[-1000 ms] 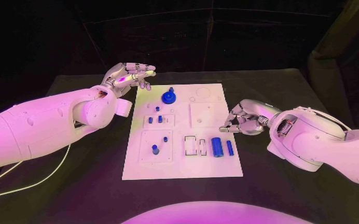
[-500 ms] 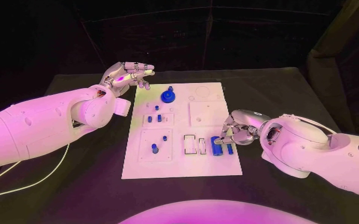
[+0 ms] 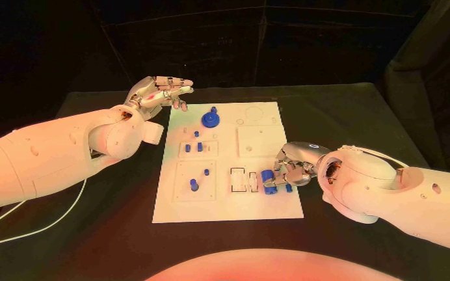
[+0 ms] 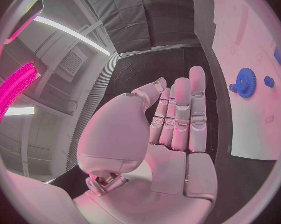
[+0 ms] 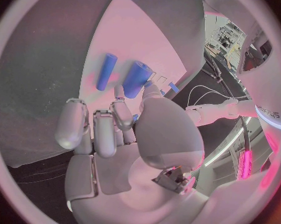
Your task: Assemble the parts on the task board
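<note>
The white task board (image 3: 229,208) lies in the middle of the black table. My right hand (image 3: 292,166) hovers low over its near right edge with its fingers curled down over a thick blue cylinder (image 3: 269,183) and a thin one (image 3: 287,187). In the right wrist view the thumb tip reaches the end of the thick cylinder (image 5: 137,78), the thin cylinder (image 5: 106,71) lies beside it, and nothing sits between the fingers (image 5: 106,132). My left hand (image 3: 160,92) is raised off the board's far left corner, fingers straight, holding nothing. A blue gear (image 3: 211,121) (image 4: 244,82) stands at the board's far end.
Small blue pegs (image 3: 192,147) stand in the board's left blocks, another peg (image 3: 194,183) nearer. Two empty rectangular slots (image 3: 244,181) lie left of the cylinders. A white cable (image 3: 47,226) trails on the table under my left arm.
My right hand has moved left from beside the board onto its right edge, down over the blue cylinders. The left hand has stayed where it was.
</note>
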Motion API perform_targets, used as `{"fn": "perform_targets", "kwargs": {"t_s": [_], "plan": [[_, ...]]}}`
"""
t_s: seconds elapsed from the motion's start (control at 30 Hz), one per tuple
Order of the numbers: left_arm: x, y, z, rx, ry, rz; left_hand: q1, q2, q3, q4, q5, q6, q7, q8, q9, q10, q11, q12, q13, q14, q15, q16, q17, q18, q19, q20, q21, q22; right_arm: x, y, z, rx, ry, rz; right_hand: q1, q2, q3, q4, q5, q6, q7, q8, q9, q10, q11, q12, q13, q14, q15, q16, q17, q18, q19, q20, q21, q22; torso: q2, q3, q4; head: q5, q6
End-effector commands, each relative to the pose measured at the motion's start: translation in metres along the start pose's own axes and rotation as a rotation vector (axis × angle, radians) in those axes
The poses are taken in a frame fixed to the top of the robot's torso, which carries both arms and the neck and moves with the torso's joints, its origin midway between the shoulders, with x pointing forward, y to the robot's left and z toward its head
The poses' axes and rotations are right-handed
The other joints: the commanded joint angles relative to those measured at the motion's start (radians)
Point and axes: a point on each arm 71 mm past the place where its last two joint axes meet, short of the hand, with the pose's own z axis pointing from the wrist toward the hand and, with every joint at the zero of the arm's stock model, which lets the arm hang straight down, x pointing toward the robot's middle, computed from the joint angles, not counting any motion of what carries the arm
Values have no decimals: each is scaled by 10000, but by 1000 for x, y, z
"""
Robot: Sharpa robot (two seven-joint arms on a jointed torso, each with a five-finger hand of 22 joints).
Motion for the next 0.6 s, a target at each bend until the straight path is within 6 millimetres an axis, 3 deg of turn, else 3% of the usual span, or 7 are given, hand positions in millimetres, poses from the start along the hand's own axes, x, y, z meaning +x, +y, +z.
{"fn": "perform_targets", "kwargs": {"t_s": [0.03, 0.3, 0.6], "plan": [[1, -1, 0, 50, 118, -73, -30, 16, 0, -54, 31, -77, -10, 56, -14, -49, -7, 55, -10, -63, -15, -10, -16, 127, -20, 47, -45, -15, 3, -2, 2, 288, 264, -421, -122, -78, -83, -5, 40, -152, -7, 77, 34, -26, 16, -19, -37, 586, -45, 70, 34, -88, 47, 24, 66, 20, 0, -3, 30, 45, 29], [1, -1, 0, 27, 145, -86, -30, 16, 0, -54, 31, -77, -10, 56, -14, -49, -7, 55, -10, -63, -15, -10, -16, 127, -20, 47, -45, -15, 9, 0, 10, 432, 406, -465, -162, -11, -55, -18, 91, -232, 3, 150, 89, -62, 28, -38, -17, 583, -33, 79, 60, -92, 44, 36, 73, 45, 0, -5, 20, 93, 30], [1, -1, 0, 15, 158, -93, -43, 20, 3, -60, 31, -77, -11, 70, -14, -51, -9, 68, -13, -67, -15, -7, -25, 127, -22, 47, -50, -16, 9, 3, 11, 499, 138, -240, -43, 98, -22, -36, 471, -323, 0, 338, 215, -69, 28, -18, 83, 577, -27, 81, 71, -93, 36, 48, 82, 70, -24, -7, -1, 115, 70]]}}
